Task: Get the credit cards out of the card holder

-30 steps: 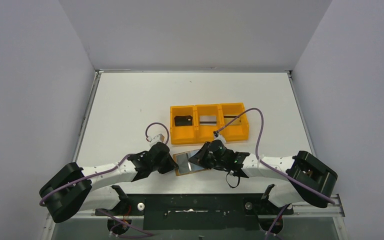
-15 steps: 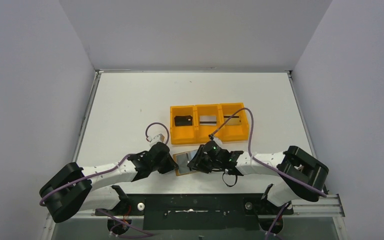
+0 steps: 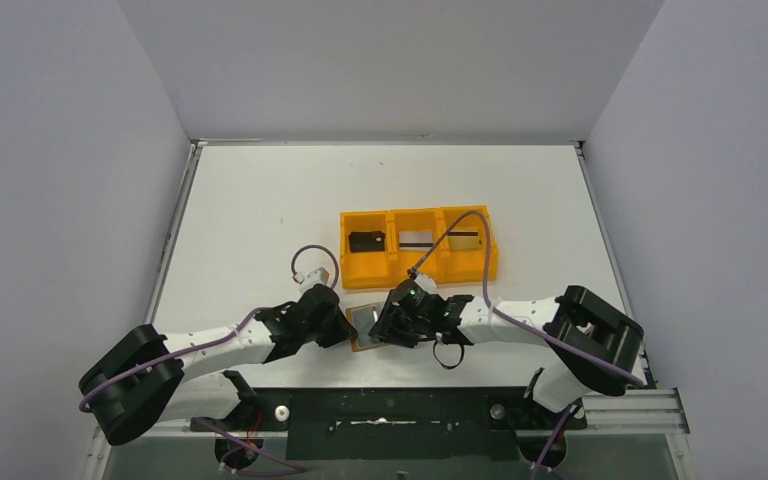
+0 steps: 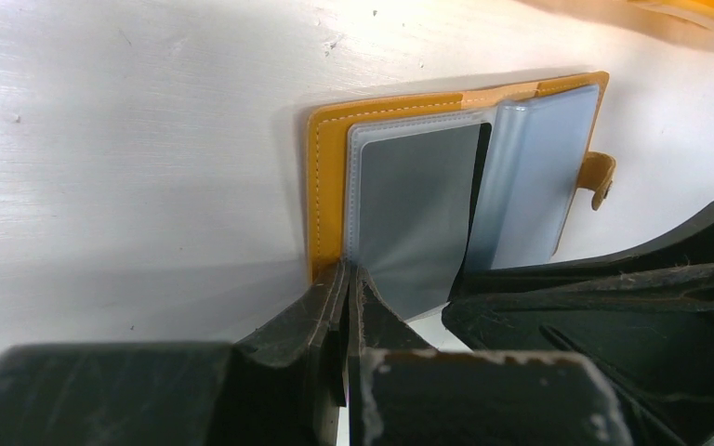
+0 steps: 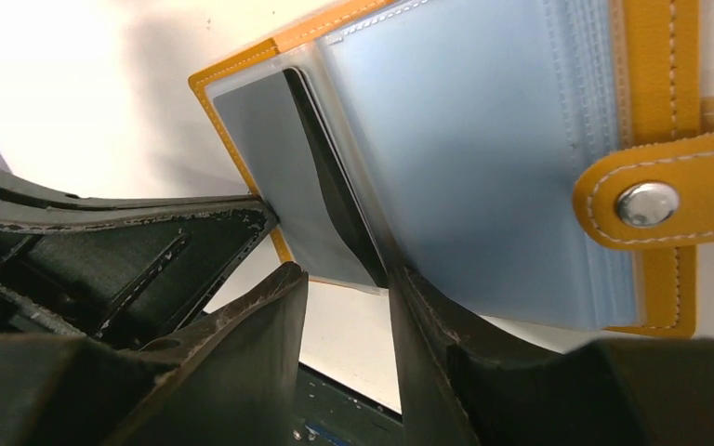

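L hand pinches card holder; R hand parted.

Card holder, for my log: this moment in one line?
card holder open | left gripper shut at its edge | right gripper open astride sleeve | grey card in sleeve

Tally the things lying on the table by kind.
card holder: 1
orange tray: 1
cards in the tray: 3, one per compartment, two with a dark stripe
card showing in the holder: 1
total: 6
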Motion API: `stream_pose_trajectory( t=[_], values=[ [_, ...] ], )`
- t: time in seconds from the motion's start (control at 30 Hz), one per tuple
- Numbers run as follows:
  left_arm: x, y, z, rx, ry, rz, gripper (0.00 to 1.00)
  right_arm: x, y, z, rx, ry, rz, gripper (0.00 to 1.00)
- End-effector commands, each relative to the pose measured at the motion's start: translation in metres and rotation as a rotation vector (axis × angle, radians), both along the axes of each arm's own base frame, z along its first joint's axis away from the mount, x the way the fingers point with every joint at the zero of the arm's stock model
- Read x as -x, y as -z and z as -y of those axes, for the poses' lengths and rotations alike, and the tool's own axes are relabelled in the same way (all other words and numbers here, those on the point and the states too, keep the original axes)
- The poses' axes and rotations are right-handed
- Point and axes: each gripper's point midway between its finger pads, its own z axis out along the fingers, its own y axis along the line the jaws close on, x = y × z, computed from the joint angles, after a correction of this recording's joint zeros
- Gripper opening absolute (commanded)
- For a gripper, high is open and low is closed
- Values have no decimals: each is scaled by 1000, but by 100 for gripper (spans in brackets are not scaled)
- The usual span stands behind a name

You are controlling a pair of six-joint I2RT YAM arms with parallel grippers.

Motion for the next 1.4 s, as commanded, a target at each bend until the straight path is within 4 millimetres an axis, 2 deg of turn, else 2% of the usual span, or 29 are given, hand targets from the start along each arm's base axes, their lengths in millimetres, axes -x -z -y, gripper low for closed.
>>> stream_pose_trajectory(
  t=[0.0, 0.23, 0.37, 0.57, 0.67, 0.73, 0.9, 0.97, 1.13, 1.27, 1.37],
  values=[
    [25, 28, -27, -136, 29, -88, 0, -2, 5, -3, 55, 0, -3, 39],
    [25, 28, -27, -134, 32, -89, 0, -4, 14, 3, 106, 28, -15, 35],
    [25, 28, -27, -132, 32, -87, 0, -9, 7, 13, 133, 82, 25, 37],
    [25, 29, -24, -126, 38, -89, 0, -9, 12, 6, 155, 46, 8, 36],
    [25, 29, -23, -124, 43, -88, 0, -8, 11, -3, 133, 8, 11, 32],
    [25, 29, -23, -123, 46, -89, 0, -11, 1, -18, 34, -11, 42, 28],
    [26, 29, -22, -116, 49, -88, 0, -24, -32, -33, -200, -2, 108, 12],
    [26, 29, -22, -115, 49, -86, 0, -25, -45, -37, -274, -10, 134, 10],
    [25, 28, -21, -108, 55, -84, 0, -26, -58, -40, -326, -34, 179, 0],
    [25, 28, -20, -107, 61, -80, 0, -26, -60, -38, -336, -41, 199, 0],
    [25, 27, -19, -107, 76, -76, 0, -24, -56, -37, -331, -38, 189, 10]
  ],
)
